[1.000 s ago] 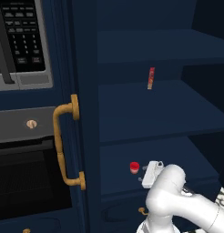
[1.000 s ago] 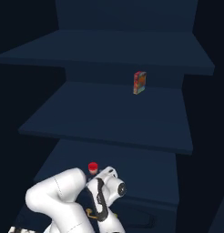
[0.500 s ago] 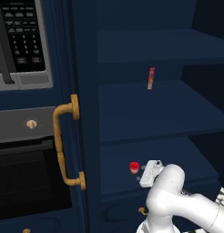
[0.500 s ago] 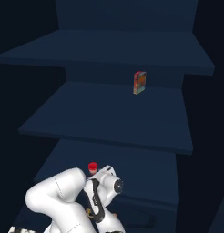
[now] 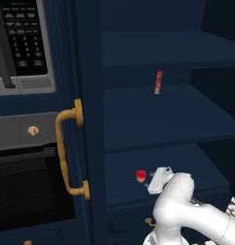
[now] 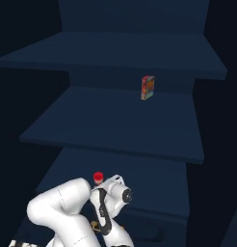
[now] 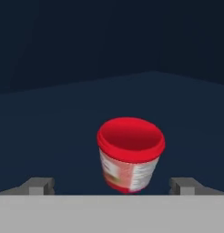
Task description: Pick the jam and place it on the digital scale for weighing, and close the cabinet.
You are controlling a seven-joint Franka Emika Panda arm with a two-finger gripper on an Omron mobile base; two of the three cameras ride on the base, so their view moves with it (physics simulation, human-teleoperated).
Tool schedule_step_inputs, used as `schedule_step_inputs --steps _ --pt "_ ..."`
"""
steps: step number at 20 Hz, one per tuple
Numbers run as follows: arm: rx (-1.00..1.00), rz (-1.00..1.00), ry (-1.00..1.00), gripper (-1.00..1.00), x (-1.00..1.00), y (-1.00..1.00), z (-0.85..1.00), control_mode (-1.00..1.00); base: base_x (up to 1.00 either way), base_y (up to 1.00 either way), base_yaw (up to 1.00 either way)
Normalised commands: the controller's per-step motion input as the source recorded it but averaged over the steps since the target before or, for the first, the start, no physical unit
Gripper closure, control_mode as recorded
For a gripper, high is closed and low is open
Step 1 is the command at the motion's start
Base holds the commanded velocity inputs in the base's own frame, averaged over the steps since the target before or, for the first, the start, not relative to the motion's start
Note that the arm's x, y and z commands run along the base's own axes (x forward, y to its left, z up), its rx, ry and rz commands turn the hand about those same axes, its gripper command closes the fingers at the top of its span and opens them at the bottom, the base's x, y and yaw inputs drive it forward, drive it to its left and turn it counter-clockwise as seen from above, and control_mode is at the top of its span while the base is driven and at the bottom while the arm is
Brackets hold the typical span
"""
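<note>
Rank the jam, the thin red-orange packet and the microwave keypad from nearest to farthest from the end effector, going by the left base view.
1. The jam: on the lower cabinet shelf, just left of the open end effector.
2. The red-orange packet: upright on the shelf above.
3. The microwave keypad: far upper left, outside the cabinet.

Black oven (image 5: 28, 186) below microwave (image 5: 21, 43); dim light.
</note>
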Motion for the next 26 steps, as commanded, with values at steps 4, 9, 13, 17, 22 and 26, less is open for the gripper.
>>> schedule_step_inputs --steps 4,9,13,17,22,26 --pt "0.00 0.00 0.02 -1.00 0.41 -0.02 0.00 -1.00 0.00 0.00 0.00" --pt "0.00 0.00 0.05 -1.00 0.58 0.07 0.00 -1.00 0.00 0.00 0.00" --pt "-0.03 0.00 0.03 -1.00 0.45 0.29 0.00 -1.00 0.00 0.00 0.00" --pt "-0.06 0.00 0.00 -1.00 0.36 0.59 -0.07 -1.00 0.00 0.00 0.00" --pt "-0.02 0.00 0.00 1.00 0.42 0.41 -0.07 -1.00 0.00 0.00 0.00" --pt "-0.01 0.00 0.00 1.00 0.27 0.15 -0.01 -1.00 0.00 0.00 0.00"
